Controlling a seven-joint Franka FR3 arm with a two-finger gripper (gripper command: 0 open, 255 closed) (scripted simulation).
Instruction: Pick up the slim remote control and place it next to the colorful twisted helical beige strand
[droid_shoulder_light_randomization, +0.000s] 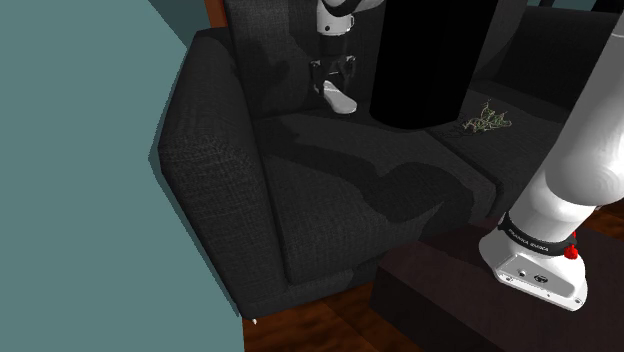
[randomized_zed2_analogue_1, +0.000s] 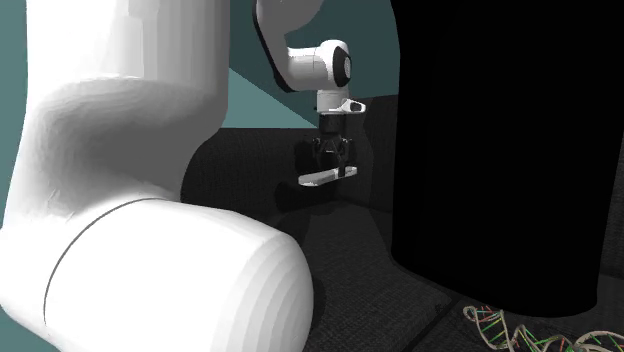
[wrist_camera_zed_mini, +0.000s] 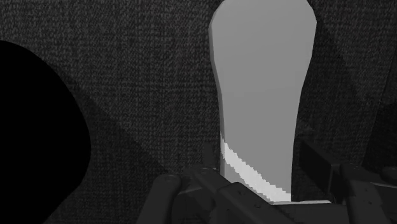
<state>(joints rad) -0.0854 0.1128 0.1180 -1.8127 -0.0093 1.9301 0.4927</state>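
Counted one pale grey remote (randomized_zed2_analogue_1: 328, 177), one twisted helical strand (droid_shoulder_light_randomization: 487, 120) and one tall black cylinder (droid_shoulder_light_randomization: 425, 60) at the dark sofa (droid_shoulder_light_randomization: 330, 190). The tool (randomized_zed2_analogue_1: 334, 165) was closed on the remote, clasping its sides and holding it level above the seat. The strand lay on the seat past the cylinder, well apart from the remote.

Sofa (droid_shoulder_light_randomization: 330, 190): upholstered in charcoal, finely woven texture. Remote control (droid_shoulder_light_randomization: 339, 98): rendered plain grey-white. Helical strand (droid_shoulder_light_randomization: 487, 120): beige, flecked green and red. Wall (droid_shoulder_light_randomization: 70, 200): painted teal. Floor (droid_shoulder_light_randomization: 320, 330): reddish-brown wood.
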